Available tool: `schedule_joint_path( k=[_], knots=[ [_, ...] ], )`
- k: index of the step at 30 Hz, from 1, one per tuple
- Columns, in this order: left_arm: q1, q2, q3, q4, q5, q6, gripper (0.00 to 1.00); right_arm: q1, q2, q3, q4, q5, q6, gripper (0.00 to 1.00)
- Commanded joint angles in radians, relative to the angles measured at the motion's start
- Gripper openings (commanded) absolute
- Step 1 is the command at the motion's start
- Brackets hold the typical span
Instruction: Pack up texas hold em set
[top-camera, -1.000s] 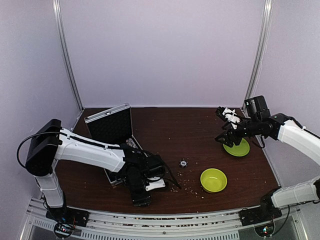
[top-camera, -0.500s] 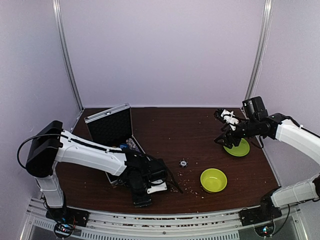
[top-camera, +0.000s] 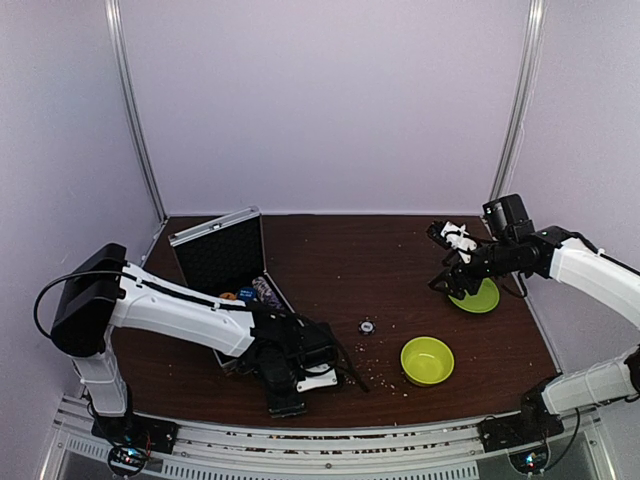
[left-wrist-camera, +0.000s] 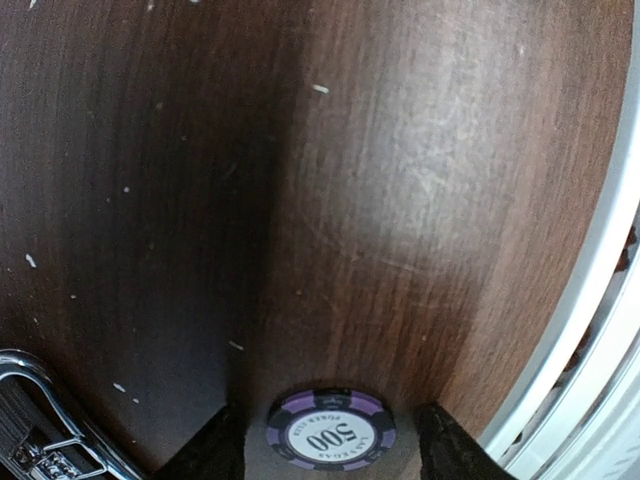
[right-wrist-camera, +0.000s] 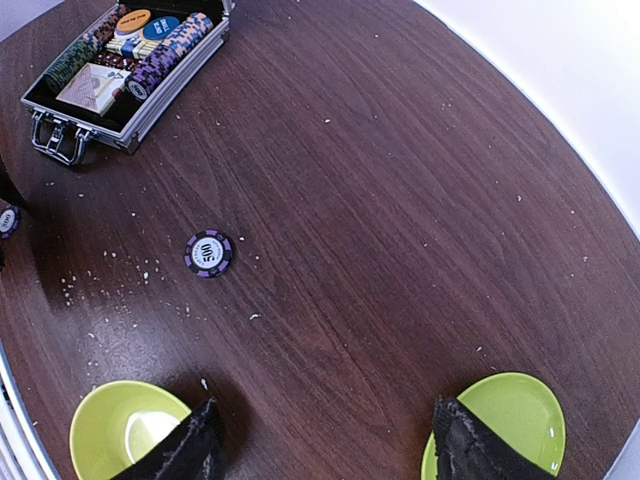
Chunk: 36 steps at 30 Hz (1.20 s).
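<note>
The silver case (top-camera: 225, 262) lies open at the left of the table, lid up. The right wrist view shows it (right-wrist-camera: 120, 62) holding rows of striped chips, round buttons and a card deck. My left gripper (top-camera: 290, 385) is low over the table just in front of the case. In the left wrist view it (left-wrist-camera: 328, 415) is open, with a purple 500 chip (left-wrist-camera: 330, 432) lying flat between its fingers, apart from both. A second purple 500 chip (top-camera: 367, 326) lies mid-table, also in the right wrist view (right-wrist-camera: 209, 253). My right gripper (top-camera: 445, 255) hangs open and empty (right-wrist-camera: 325, 405) at the right.
An empty lime-green bowl (top-camera: 427, 360) sits near the front right; it also shows in the right wrist view (right-wrist-camera: 120, 430). A lime-green plate (top-camera: 473, 296) lies under the right arm. The case handle (left-wrist-camera: 40, 430) is just left of my left gripper. Crumbs dot the table. The metal front rail (left-wrist-camera: 600, 300) is close.
My left arm has shifted a little right and toward the front edge, uncovering more of the case's inside. My right gripper has dropped slightly.
</note>
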Motion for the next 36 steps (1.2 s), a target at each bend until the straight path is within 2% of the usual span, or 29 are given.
schedule_joint_path(
  k=[1, 8, 16, 20, 23, 36],
  knots=[
    [-0.01, 0.065, -0.052, -0.002, 0.002, -0.001, 0.61, -0.003, 0.006, 0.022, -0.01, -0.007, -0.007, 0.72],
    [-0.01, 0.041, -0.082, -0.018, -0.012, -0.008, 0.6, -0.004, 0.011, 0.026, -0.015, -0.011, -0.01, 0.72],
    [-0.01, 0.052, -0.084, -0.032, -0.018, -0.008, 0.49, -0.004, 0.014, 0.027, -0.019, -0.018, -0.009, 0.72],
    [-0.01, 0.047, -0.091, -0.048, -0.038, -0.02, 0.56, -0.003, 0.015, 0.029, -0.02, -0.019, -0.009, 0.72],
    [-0.01, 0.047, -0.091, -0.06, -0.042, -0.025, 0.57, -0.003, 0.015, 0.03, -0.021, -0.021, -0.008, 0.72],
    [-0.01, 0.053, -0.073, -0.074, -0.057, -0.035, 0.38, -0.002, 0.015, 0.032, -0.025, -0.027, -0.009, 0.72]
  ],
)
